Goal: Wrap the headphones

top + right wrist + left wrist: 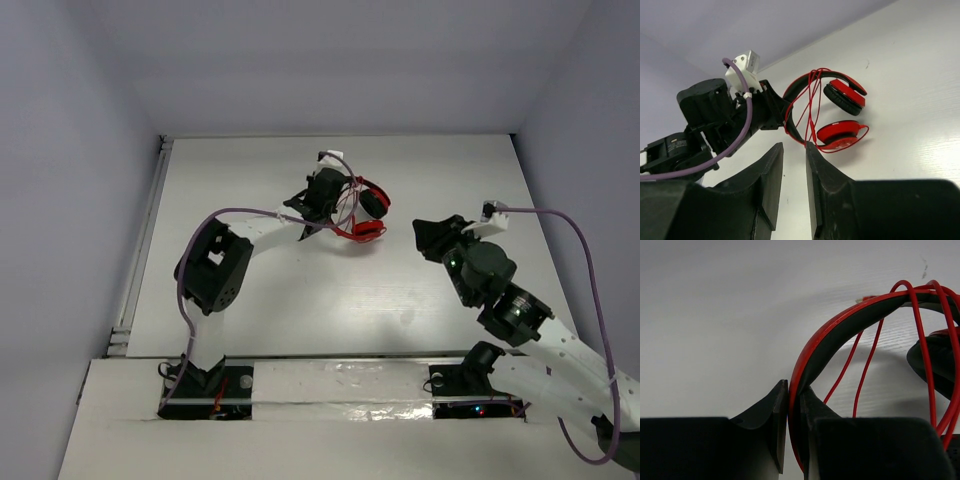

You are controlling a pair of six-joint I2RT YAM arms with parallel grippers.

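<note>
Pinching the headphones [365, 228] by the red-and-black headband [840, 325] with the left pincer [788, 395], pressed tight on both sides of the band, up near the far middle of the white surface [400, 290]. Draped over the headband in loose loops, the thin red cable [868, 365], with the two round earcups [845, 95] just to the right of that pincer, one above the other in the right wrist view. Off to the right and well apart from the headphones, the right pincer [794, 150], spread a little with nothing between its fingers, pointed toward them.
</note>
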